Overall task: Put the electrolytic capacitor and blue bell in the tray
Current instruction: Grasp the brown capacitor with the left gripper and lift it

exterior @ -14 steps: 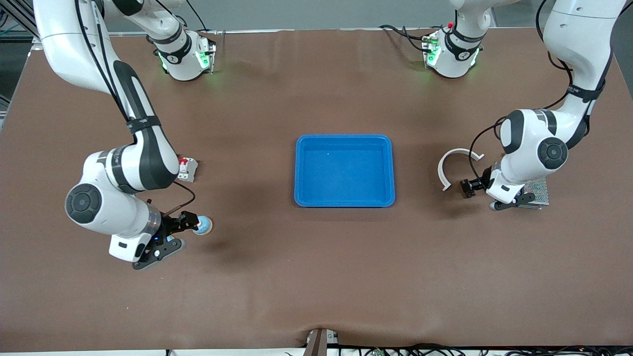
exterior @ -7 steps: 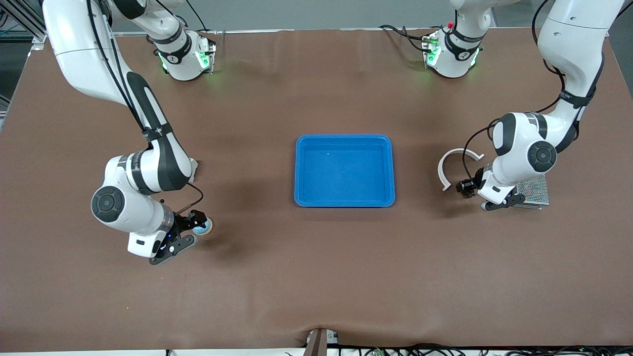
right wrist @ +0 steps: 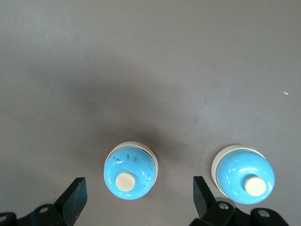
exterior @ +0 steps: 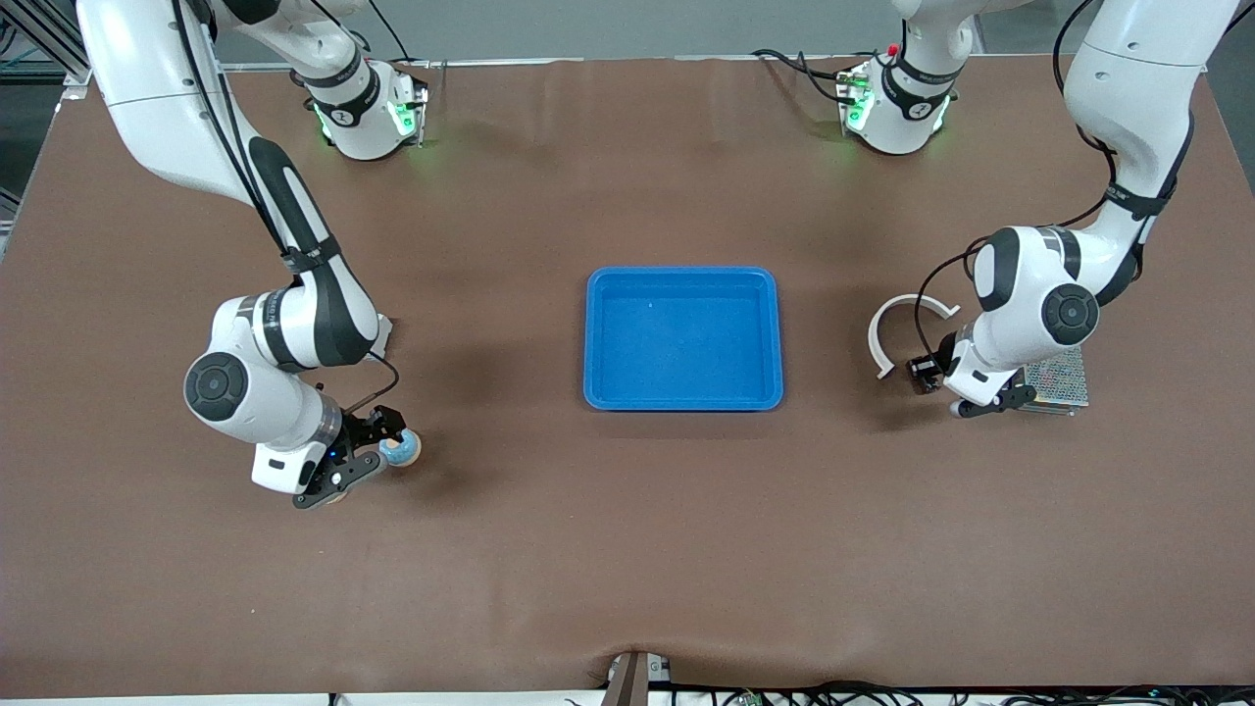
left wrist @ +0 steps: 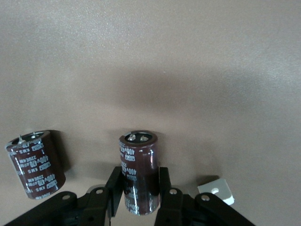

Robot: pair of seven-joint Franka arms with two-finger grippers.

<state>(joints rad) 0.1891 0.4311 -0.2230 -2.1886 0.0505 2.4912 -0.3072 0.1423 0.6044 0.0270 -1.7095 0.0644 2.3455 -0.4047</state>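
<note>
The right gripper (exterior: 377,453) sits low at the right arm's end of the table with its fingers spread wide on either side of the blue bell (right wrist: 130,171), not yet touching it. The bell rests on the table, dome and white button up, so a squeeze across its round base looks like the next step. A second image of the bell shows beside one finger in the right wrist view; whether it is a reflection or another bell I cannot tell.

At the left arm's end, the left gripper (left wrist: 140,197) has its fingers pressed against the capacitor (left wrist: 138,172), holding the dark cylinder on its side by its body, likely so it can be lifted without tipping. It is beside a white arc (exterior: 900,329) and a mesh box (exterior: 1059,380).

The tray (exterior: 683,400) lies between the arms, holding neither part
</note>
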